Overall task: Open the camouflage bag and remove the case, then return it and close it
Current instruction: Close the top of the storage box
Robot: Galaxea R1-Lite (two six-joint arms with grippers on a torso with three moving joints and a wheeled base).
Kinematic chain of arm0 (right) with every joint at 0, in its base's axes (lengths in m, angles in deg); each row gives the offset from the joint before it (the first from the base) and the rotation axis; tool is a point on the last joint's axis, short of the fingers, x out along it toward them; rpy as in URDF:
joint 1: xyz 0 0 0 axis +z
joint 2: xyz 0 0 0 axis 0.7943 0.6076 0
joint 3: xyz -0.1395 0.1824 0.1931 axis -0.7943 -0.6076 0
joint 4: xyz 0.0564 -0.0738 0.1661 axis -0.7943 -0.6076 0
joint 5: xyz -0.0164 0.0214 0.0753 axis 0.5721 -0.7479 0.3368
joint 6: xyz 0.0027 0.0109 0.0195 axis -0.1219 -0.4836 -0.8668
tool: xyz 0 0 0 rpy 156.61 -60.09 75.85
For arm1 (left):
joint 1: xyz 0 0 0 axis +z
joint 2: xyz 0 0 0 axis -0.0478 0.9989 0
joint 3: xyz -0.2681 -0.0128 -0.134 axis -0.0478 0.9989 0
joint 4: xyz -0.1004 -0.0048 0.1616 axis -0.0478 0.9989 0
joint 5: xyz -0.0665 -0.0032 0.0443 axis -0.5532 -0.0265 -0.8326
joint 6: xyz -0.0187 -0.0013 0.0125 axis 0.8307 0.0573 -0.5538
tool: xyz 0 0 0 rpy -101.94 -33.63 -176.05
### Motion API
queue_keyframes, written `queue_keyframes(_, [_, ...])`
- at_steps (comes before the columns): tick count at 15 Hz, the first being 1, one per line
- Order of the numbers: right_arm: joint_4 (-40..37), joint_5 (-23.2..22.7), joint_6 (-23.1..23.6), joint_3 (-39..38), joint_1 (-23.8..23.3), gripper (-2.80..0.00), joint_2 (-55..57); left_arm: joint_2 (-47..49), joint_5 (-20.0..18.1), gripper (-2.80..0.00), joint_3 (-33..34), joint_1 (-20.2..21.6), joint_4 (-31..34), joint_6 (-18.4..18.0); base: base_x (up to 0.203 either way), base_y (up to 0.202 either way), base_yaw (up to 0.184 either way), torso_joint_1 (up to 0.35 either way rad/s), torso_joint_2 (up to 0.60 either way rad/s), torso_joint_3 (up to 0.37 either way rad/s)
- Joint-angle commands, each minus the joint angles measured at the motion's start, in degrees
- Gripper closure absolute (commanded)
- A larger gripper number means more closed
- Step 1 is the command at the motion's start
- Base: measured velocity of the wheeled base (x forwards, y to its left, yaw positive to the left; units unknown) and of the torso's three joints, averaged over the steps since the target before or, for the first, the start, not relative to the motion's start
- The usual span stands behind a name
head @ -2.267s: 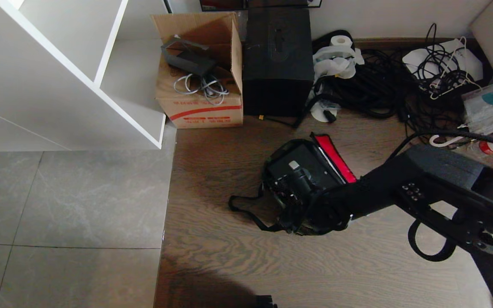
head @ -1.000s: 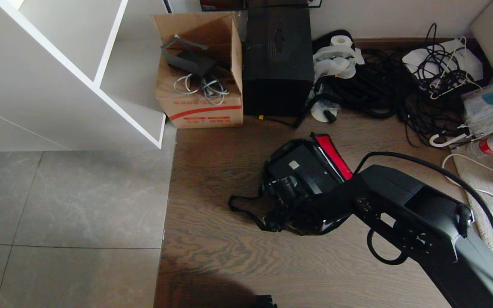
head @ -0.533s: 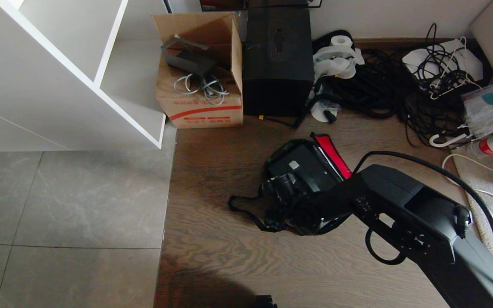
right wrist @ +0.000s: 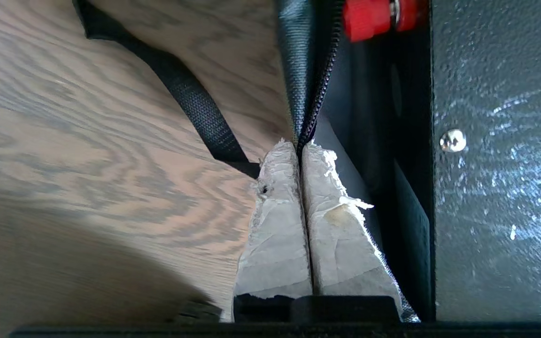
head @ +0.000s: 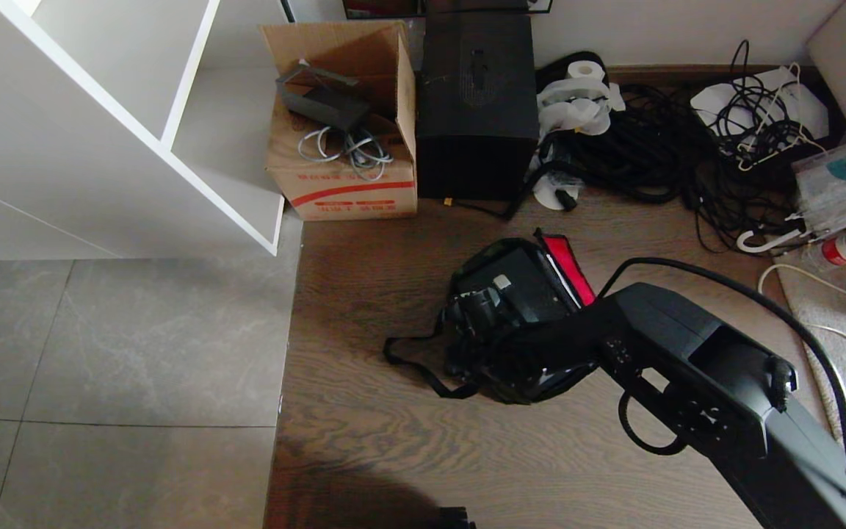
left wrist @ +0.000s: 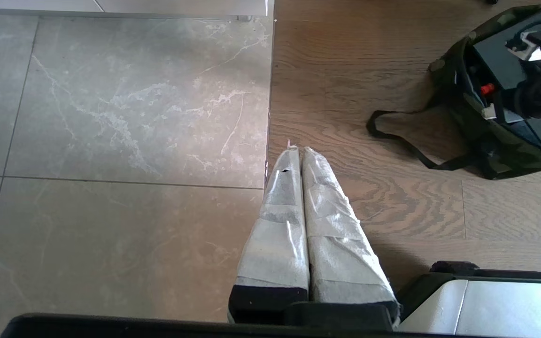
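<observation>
Your right gripper [right wrist: 301,150] jaws now pinch the camouflage bag [head: 496,386] zipper edge; bag and strap [head: 412,364] drag slightly left, red panel [head: 568,270] narrower.

The camouflage bag [head: 500,367] is laid on the wooden floor [head: 393,455] with the case [head: 522,283] inside it. Behind it, a cardboard box [head: 346,176] is set left of a tall box [head: 476,103], with cables [head: 658,154] piled to the right.

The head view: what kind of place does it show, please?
Probably a corner of an office or lab used for storage. A pile of black cables lies on the floor by the wall, beside an open cardboard box holding more cables, a tall black box and white shelving.
</observation>
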Motion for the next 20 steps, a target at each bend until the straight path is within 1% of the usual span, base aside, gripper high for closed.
queue_keyframes(1, [-0.6, 0.1, -0.9, 0.1, 1.2, 0.00, -1.1, 0.0, 0.0, 0.00, 0.0, 0.0, 0.0, 0.0, 0.000, 0.000, 0.000, 0.000, 0.00, 0.000])
queue_keyframes(3, [-2.8, 0.0, -2.1, 0.3, 2.0, 0.00, -3.5, 0.0, -0.1, 0.00, 0.0, 0.0, 0.0, 0.0, 0.000, 0.000, 0.000, 0.000, 0.00, 0.000])
queue_keyframes(7, [-3.9, -0.2, -1.7, 0.1, 1.4, 0.00, -7.9, 0.0, 0.0, 0.00, 0.0, 0.0, 0.0, 0.0, 0.000, 0.000, 0.000, 0.000, 0.00, 0.000])
queue_keyframes(8, [-5.9, -1.1, -1.6, -0.2, 1.0, 0.00, -9.1, 0.0, 0.0, 0.00, 0.0, 0.0, 0.0, 0.0, 0.000, 0.000, 0.000, 0.000, 0.00, 0.000])
queue_keyframes(9, [-8.1, -3.6, -1.8, -0.2, 0.8, 0.00, -10.2, 0.0, 0.0, 0.00, -0.1, 0.0, -0.1, 0.0, 0.000, 0.000, 0.000, 0.000, 0.00, 0.000])
queue_keyframes(10, [-8.6, -4.4, -2.0, -0.3, 0.7, 0.00, -9.9, 0.0, 0.0, 0.00, 0.0, 0.0, -0.1, 0.0, 0.000, 0.000, 0.000, 0.000, 0.00, 0.000])
queue_keyframes(12, [-8.5, -4.4, -1.9, 1.7, 0.5, 0.00, -7.7, 0.0, -0.1, 0.00, 0.0, 0.0, 0.0, 0.0, 0.000, 0.000, 0.000, 0.000, 0.00, 0.000])
queue_keyframes(16, [-9.2, -3.6, -1.4, 8.6, -0.8, 0.00, -3.1, 0.0, -0.1, 0.00, 0.0, 0.0, 0.0, 0.0, 0.000, 0.000, 0.000, 0.000, 0.00, 0.000])
queue_keyframes(17, [-9.4, -2.2, -1.1, 10.3, -1.0, 0.00, -2.1, 0.0, 0.0, 0.00, 0.0, 0.0, 0.0, 0.0, 0.000, 0.000, 0.000, 0.000, 0.00, 0.000])
queue_keyframes(18, [-9.6, 0.1, 0.4, 10.5, -1.1, 0.00, -1.5, 0.0, 0.0, 0.00, -0.1, 0.0, 0.0, 0.0, 0.000, 0.000, 0.000, 0.000, 0.00, 0.000])
queue_keyframes(20, [-10.3, 1.3, 1.6, 10.5, -1.1, 0.00, -0.7, 0.0, 0.0, 0.00, 0.0, 0.0, -0.1, 0.0, 0.000, 0.000, 0.000, 0.000, 0.00, 0.000])
